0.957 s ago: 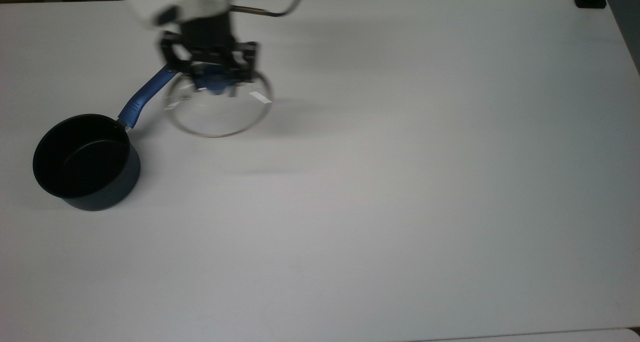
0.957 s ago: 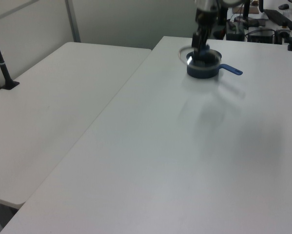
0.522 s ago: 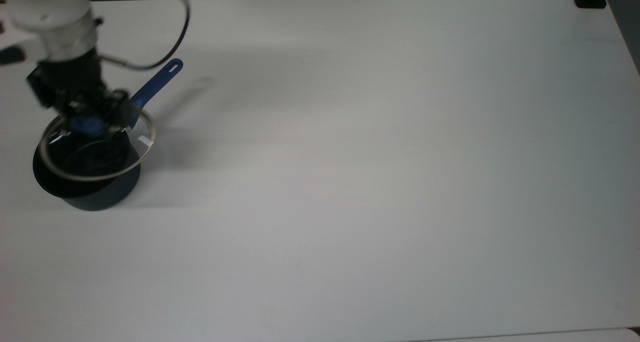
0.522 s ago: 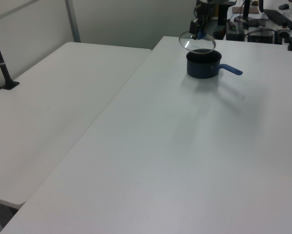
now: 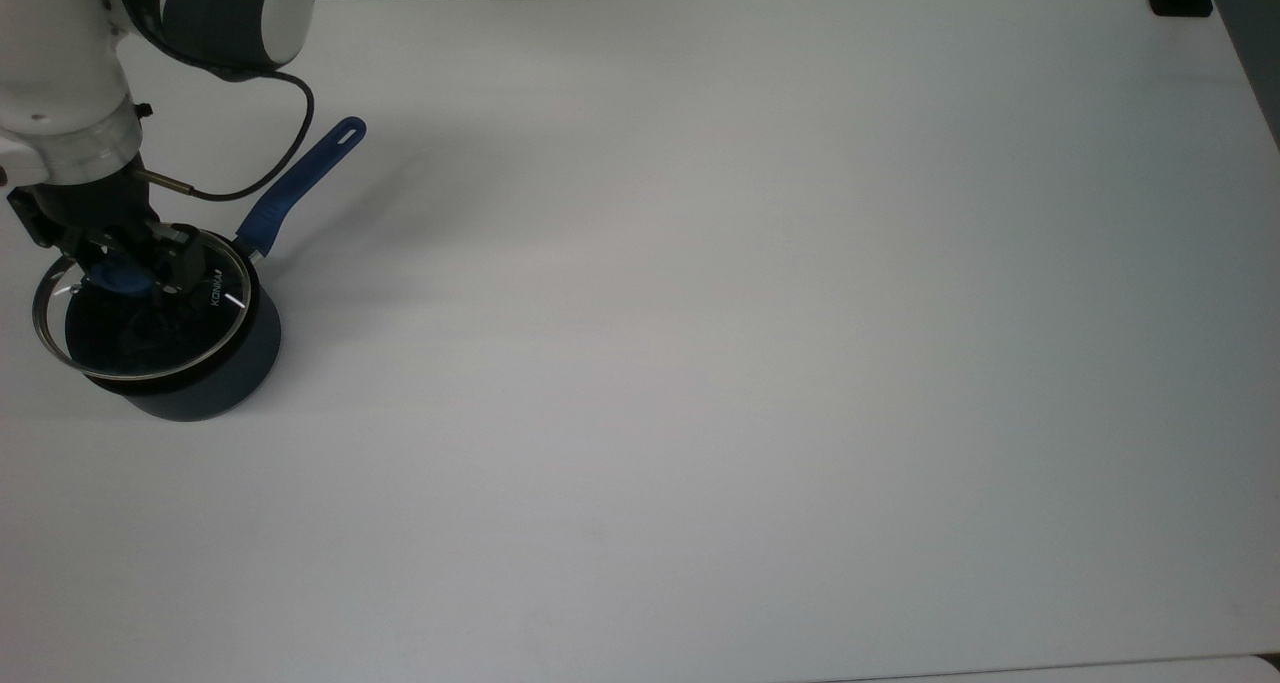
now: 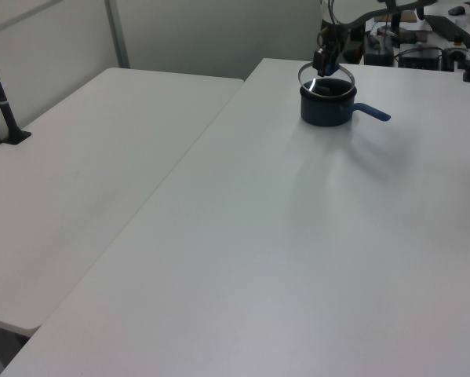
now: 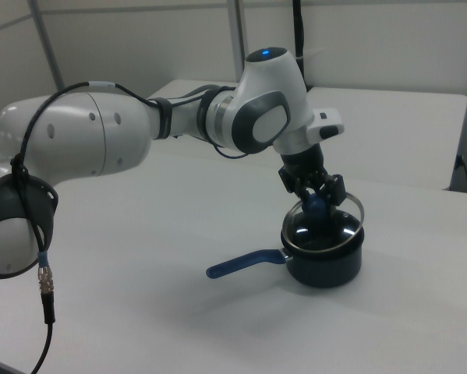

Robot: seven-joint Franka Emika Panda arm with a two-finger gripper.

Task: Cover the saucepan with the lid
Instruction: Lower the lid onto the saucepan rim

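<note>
1. The gripper (image 5: 125, 268) is clamping the blue knob (image 7: 316, 206) of the lid (image 5: 140, 308), fingers closed on either side of it; the grasp is reading clearly in the right view.
2. The lid is hanging over the saucepan (image 5: 185, 348), which is sitting at about 9 o'clock on the table (image 5: 700, 363) in the top view, close to the edge.
3. In the right view the lid is tilting: the side toward 9 o'clock is sitting at or near the pan rim, the side toward 3 o'clock is riding above it. Whether the low side is touching the rim, I cannot tell.
4. In the top view the steel rim is overhanging the pan toward 9 o'clock, so the lid is not centring yet.
5. The pan handle (image 5: 300, 178) is pointing to about 1 o'clock in the top view, clear of the arm (image 7: 139, 132).
6. Handling judgement: the glass disc is looking stiff, moderately heavy and breakable; the steel rim is likely slippery against the pan. The knob is the only sensible hold, and a grip there is letting the disc swing.
7. Judgement: levelling and re-centring before letting go is seeming necessary, with a slow descent, since a dropped edge could chip or skid off.
</note>
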